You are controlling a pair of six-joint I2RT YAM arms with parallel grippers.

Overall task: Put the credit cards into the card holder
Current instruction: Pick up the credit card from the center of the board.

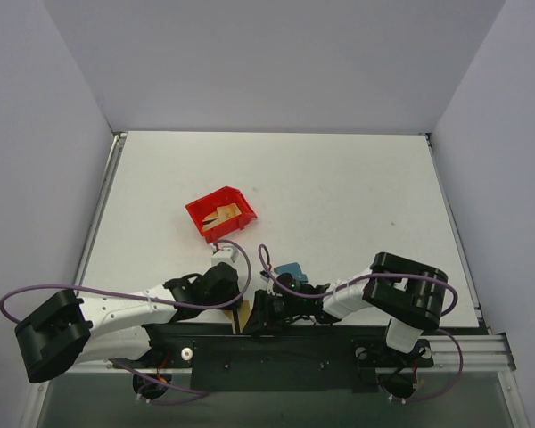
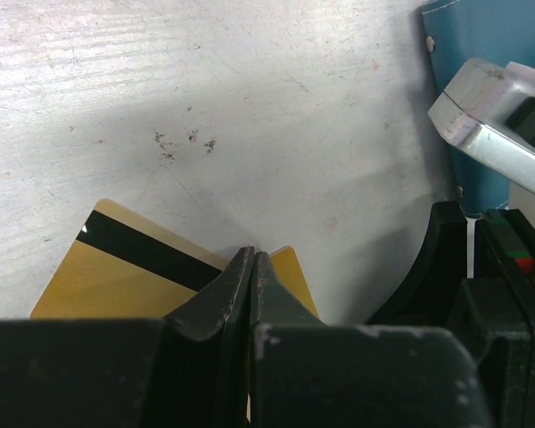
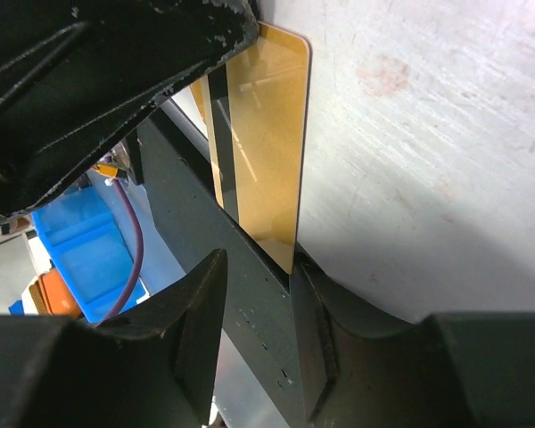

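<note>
Left wrist view: the left gripper [image 2: 251,267] has its two fingers pressed together on the near edge of a credit card [image 2: 116,276]. The gold card's dark stripe runs across it just beyond the fingertips. The card spreads out to the left of the fingers, and a small corner of a second card shows on their right. Past it lies the scuffed white table [image 2: 205,89]. The teal card holder [image 2: 486,80] sits at the far right of this view, apart from the card.

Right wrist view: a gold card appears at a slant, clamped at its upper end by the left gripper. Its lower end reaches down into the gap of the right gripper [image 3: 257,303], whose fingers [image 3: 205,312] are spread apart. The card's corner is close to the right-hand finger, but contact cannot be told. Behind the card runs the dark frame [image 3: 187,223] at the near edge of the table.

Top external view: both grippers meet low in the middle, at the near table edge, with a sliver of the gold card between them. The card holder lies just beyond the right gripper, on the table. A red bin [image 1: 196,212] stands farther off to the left, well apart from the grippers, with other credit cards [image 1: 223,215] inside it.
</note>
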